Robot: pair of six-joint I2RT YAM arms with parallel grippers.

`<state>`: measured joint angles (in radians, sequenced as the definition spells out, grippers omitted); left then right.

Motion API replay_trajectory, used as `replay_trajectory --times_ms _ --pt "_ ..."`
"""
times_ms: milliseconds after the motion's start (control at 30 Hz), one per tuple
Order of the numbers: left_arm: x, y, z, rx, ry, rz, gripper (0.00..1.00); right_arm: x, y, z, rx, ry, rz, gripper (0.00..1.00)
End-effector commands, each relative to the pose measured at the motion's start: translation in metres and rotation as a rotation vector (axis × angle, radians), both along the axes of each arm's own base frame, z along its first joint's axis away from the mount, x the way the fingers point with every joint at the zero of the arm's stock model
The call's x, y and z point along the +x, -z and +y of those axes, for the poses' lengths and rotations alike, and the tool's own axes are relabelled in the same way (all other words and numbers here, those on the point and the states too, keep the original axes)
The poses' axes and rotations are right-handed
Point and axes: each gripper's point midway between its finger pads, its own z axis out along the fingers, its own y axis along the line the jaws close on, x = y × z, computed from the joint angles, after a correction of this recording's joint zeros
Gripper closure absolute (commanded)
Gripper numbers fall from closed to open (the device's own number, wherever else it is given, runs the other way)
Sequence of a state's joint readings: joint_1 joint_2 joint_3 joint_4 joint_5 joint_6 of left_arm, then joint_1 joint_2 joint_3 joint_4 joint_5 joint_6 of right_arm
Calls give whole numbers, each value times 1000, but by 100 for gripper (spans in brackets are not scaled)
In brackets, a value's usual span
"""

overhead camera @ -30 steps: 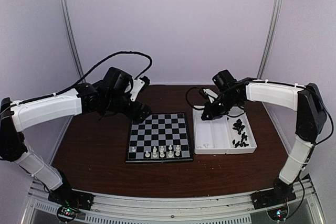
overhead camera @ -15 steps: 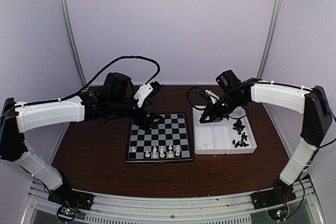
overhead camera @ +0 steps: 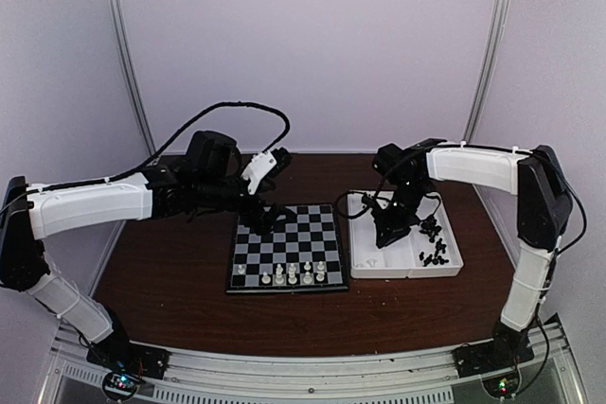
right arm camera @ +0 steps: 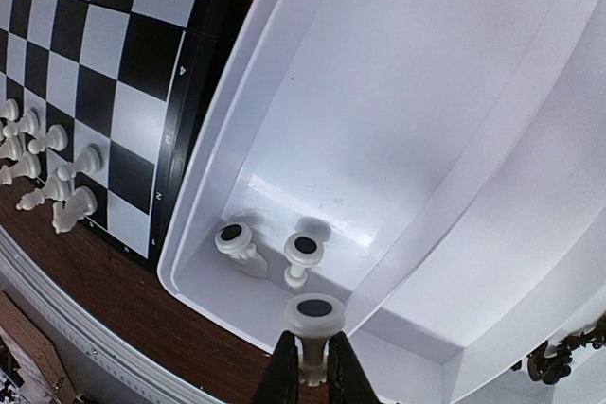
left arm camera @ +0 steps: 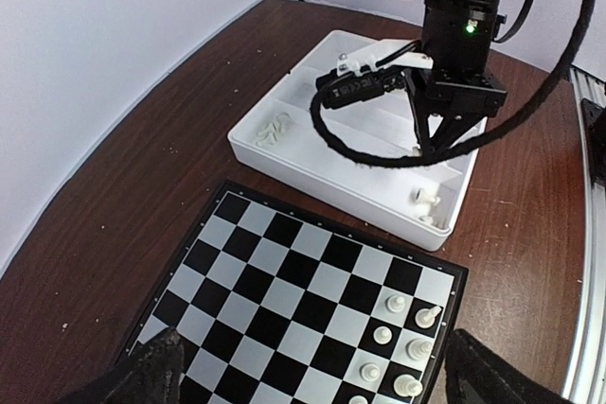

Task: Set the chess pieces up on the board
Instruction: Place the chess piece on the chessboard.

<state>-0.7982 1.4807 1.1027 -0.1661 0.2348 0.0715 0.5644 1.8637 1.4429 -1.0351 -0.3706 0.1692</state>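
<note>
The board (overhead camera: 287,245) lies mid-table with several white chess pieces (overhead camera: 292,273) on its near rows. My left gripper (overhead camera: 270,216) hangs open over the board's far left corner; in the left wrist view its fingers (left arm camera: 156,374) flank the board (left arm camera: 284,281) with nothing between them. My right gripper (right arm camera: 308,355) is shut on a white chess piece (right arm camera: 314,313), held base toward the camera above the white tray's left compartment (overhead camera: 374,238). Two more white pieces (right arm camera: 237,241) lie in that compartment's near corner. Black chess pieces (overhead camera: 433,239) fill the right compartment.
The white two-compartment tray (left arm camera: 322,172) sits just right of the board, its rim close to the board's edge. A few white pieces (left arm camera: 275,128) lie at its far end. A black cable (left arm camera: 379,153) loops off the right arm over the tray.
My right gripper has swung from the tray's far end toward its near middle, still shut. My left gripper moved right over the board's far left corner, then held still.
</note>
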Motion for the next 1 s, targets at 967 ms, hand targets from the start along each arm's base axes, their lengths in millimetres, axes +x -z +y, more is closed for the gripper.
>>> replay_trajectory --times_ms 967 --pt "-18 0 11 -16 65 -131 3 23 -77 111 322 -95 -113 87"
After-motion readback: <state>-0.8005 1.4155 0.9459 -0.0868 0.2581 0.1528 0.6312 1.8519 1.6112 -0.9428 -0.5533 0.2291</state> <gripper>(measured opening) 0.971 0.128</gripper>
